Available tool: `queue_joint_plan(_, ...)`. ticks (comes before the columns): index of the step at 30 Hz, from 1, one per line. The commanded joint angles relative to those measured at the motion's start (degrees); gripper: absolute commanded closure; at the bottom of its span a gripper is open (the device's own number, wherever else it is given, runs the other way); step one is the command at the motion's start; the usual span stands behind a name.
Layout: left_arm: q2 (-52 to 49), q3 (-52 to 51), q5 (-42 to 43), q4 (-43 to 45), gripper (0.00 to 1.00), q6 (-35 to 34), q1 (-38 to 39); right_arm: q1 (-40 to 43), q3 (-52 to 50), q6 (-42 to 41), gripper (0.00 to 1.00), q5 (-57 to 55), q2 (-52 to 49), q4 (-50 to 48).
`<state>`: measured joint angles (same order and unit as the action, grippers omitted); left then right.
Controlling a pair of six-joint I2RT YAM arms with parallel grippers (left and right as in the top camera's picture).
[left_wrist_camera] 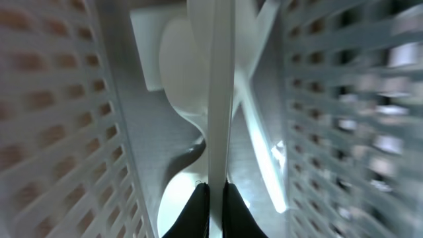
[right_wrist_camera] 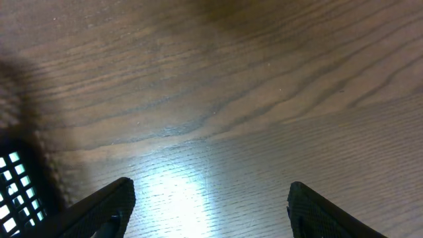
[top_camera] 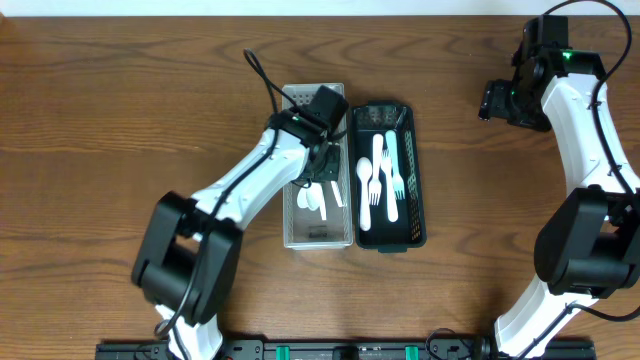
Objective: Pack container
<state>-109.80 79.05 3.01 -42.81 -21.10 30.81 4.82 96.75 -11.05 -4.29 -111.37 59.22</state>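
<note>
A white perforated basket (top_camera: 292, 232) and a black basket (top_camera: 418, 226) stand side by side at the table's middle. The black one holds white forks (top_camera: 378, 180). The white one holds white plastic cutlery, with spoons (top_camera: 308, 199). My left gripper (top_camera: 322, 168) reaches into the white basket. In the left wrist view it (left_wrist_camera: 216, 198) is shut on the thin handle of a white plastic utensil (left_wrist_camera: 220, 99), above a spoon (left_wrist_camera: 180, 66). My right gripper (top_camera: 492, 103) is open and empty over bare wood at the far right; it also shows in the right wrist view (right_wrist_camera: 210, 211).
The white basket's walls (left_wrist_camera: 59, 119) close in on both sides of my left gripper. A corner of the black basket (right_wrist_camera: 14, 182) shows at the left in the right wrist view. A black rail (top_camera: 330, 350) runs along the front edge.
</note>
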Motion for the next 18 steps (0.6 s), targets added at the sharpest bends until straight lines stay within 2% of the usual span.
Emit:
queue_joint_plan(1, -0.5, 0.0, -0.4, 0.1, 0.83, 0.3, -0.2, 0.8, -0.2, 0.9, 0.23, 0.2, -0.6, 0.0)
queue_joint_plan(2, -0.5, 0.0, -0.4, 0.3, 0.67, 0.9, -0.2, 0.8, -0.2, 0.9, 0.23, 0.2, -0.6, -0.1)
queue_joint_plan(4, 0.0, 0.1, -0.4, 0.5, 0.51, 2.9, -0.2, 0.8, -0.2, 0.9, 0.23, 0.2, -0.6, -0.2)
queue_joint_plan(5, 0.2, 0.1, -0.5, 0.7, 0.46, 4.2, -0.2, 0.8, -0.2, 1.0, 0.23, 0.2, -0.6, -0.4)
queue_joint_plan(8, 1.2, 0.9, -1.6, 0.7, 0.41, 8.5, -0.2, 0.8, 0.0, 1.9, 0.22, 0.2, -0.2, -1.6)
queue_joint_plan(13, 6.2, 3.7, -5.4, 0.5, 0.21, 9.1, -0.7, 0.8, 0.0, 3.2, 0.18, 0.2, 2.7, -10.0)
queue_joint_plan(15, 9.3, 4.5, -7.8, 0.9, 0.15, 9.1, -1.8, 0.5, 0.0, 4.2, 0.11, 0.3, 3.7, -15.0)
queue_joint_plan(17, 13.2, 4.6, -11.0, 1.9, 0.07, 9.1, -3.9, 0.0, 0.0, 5.7, 0.01, 0.3, 4.2, -20.1)
queue_joint_plan(18, 14.6, 4.6, -12.2, 2.3, 0.05, 9.1, -5.0, -0.1, 0.0, 6.0, 0.01, 0.3, 4.3, -21.6)
